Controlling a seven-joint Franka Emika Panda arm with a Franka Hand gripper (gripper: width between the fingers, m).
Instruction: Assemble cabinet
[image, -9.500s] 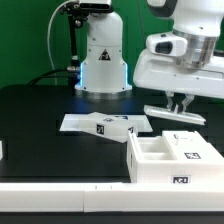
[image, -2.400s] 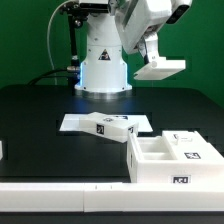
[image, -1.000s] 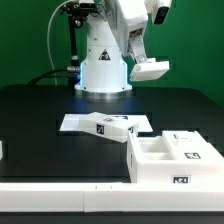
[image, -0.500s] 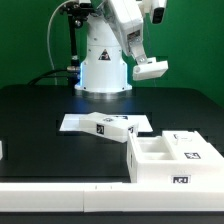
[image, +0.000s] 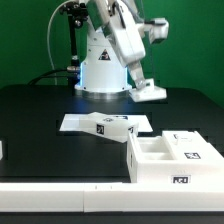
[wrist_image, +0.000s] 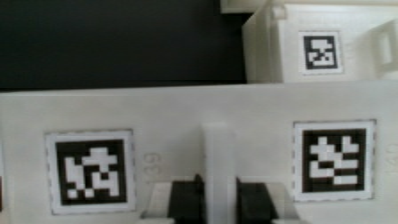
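My gripper hangs in the air at the back right, in front of the robot base, shut on a flat white cabinet panel. In the wrist view the panel fills most of the picture. It carries two black-and-white tags, and my fingers clamp the raised rib between them; the gripper is shut on that rib. The large white cabinet box frame stands at the front on the exterior view's right, well below and in front of the held panel. Beyond the panel another white tagged part shows.
Flat white tagged pieces lie mid-table on the black surface. The white domed robot base stands at the back. A long white rail runs along the front edge. A green wall closes the background.
The arm has turned and lowered the held panel a little in the last second; it now hangs lower, beside the robot base. The grip stays the same.
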